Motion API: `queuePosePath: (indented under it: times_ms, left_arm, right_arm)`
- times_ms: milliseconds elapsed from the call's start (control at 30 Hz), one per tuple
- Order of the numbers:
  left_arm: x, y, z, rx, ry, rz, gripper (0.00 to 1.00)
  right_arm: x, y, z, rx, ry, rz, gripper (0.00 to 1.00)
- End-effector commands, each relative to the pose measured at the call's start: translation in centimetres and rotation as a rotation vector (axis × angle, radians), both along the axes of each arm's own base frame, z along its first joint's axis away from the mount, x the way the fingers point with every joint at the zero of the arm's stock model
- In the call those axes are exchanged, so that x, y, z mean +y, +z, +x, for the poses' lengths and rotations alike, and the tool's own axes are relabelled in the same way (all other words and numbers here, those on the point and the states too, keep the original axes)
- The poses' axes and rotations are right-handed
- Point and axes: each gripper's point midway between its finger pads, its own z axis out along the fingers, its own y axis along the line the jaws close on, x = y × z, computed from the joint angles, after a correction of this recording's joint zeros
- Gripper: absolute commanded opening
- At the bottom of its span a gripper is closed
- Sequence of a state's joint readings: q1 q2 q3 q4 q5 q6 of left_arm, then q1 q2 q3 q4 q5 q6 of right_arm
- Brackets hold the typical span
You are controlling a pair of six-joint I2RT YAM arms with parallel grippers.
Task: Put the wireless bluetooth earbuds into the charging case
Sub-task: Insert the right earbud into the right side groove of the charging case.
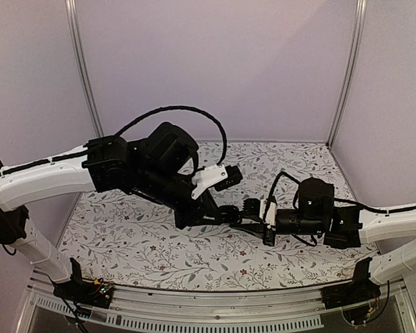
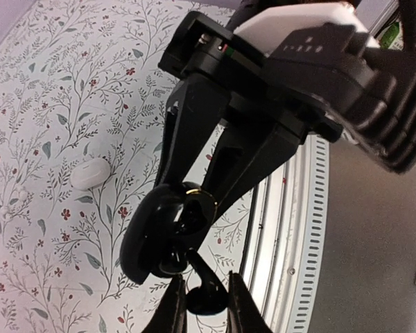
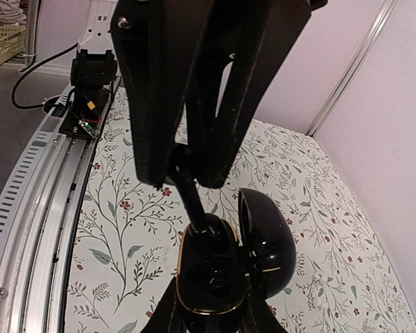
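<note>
The black charging case (image 3: 211, 267) with a gold rim hangs above the table, its lid (image 3: 270, 243) swung open to the back. My right gripper (image 3: 210, 295) is shut on the case's sides. One dark earbud (image 2: 208, 300) is pinched in my left gripper (image 2: 204, 277), which is shut on it. The earbud's stem (image 3: 192, 198) reaches down to the case's upper well and touches it. In the top view the left gripper (image 1: 230, 214) and right gripper (image 1: 252, 208) meet at mid-table. The case's other well is too dark to read.
A white pebble-shaped case (image 2: 91, 173) lies on the floral tablecloth (image 2: 48, 83) behind the grippers. Small white pieces (image 3: 319, 279) lie on the cloth beyond the lid. The metal rail (image 3: 35, 208) runs along the near table edge.
</note>
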State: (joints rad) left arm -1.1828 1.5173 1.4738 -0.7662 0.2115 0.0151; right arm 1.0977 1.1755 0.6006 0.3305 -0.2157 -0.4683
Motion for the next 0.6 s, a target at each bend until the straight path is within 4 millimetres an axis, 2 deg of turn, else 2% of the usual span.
queuePosePath:
  times_ms: [0,567]
  left_arm:
    - [-0.8,1.0,-0.2,-0.025,-0.012,-0.015,0.07]
    - [-2.0,1.0,-0.1,-0.035,-0.022,-0.028,0.07]
  right_arm:
    - [-0.1,1.1,-0.3,-0.030,0.001,0.036,0.00]
    - [0.4,0.6,-0.7,-0.014,0.026,0.025,0.00]
